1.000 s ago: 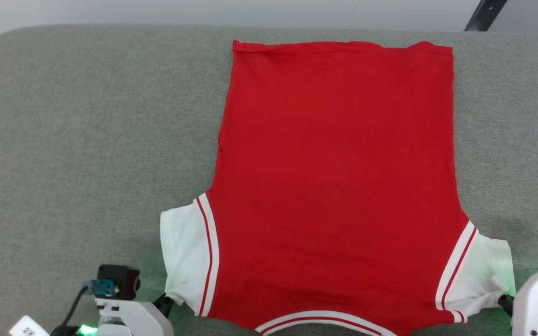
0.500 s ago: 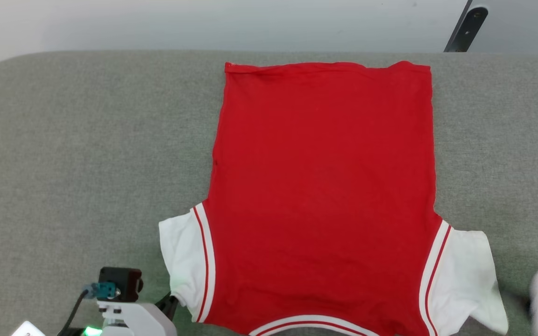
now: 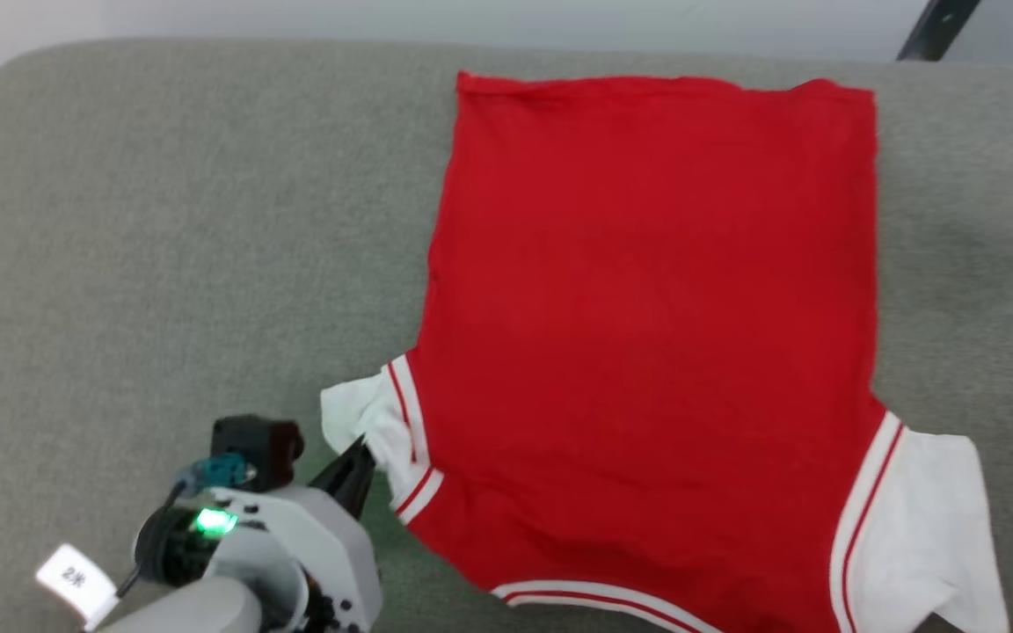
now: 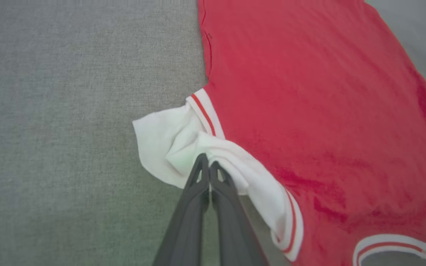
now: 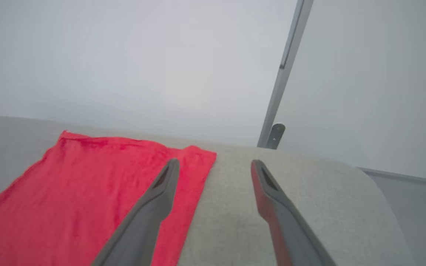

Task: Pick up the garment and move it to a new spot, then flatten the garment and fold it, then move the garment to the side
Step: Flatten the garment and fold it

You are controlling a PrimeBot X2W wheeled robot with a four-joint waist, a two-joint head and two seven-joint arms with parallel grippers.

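On the grey padded surface [image 3: 163,220], the garment [image 3: 647,334] is laid out with plain red fabric facing up, its hem at the far edge and its striped neck trim [image 3: 594,593] nearest the robot. The left gripper [image 4: 209,163] is observed with its fingers pressed together, pinching the white left sleeve [image 4: 161,144]. That sleeve is bunched and partly folded over toward the red body. The right sleeve [image 3: 920,519] is spread flat on the surface. The right gripper [image 5: 215,161] is recorded with its fingers spread wide and nothing between them, raised above the surface by the garment's far corner. A slanted metal post [image 5: 283,74] is noted beyond the surface.
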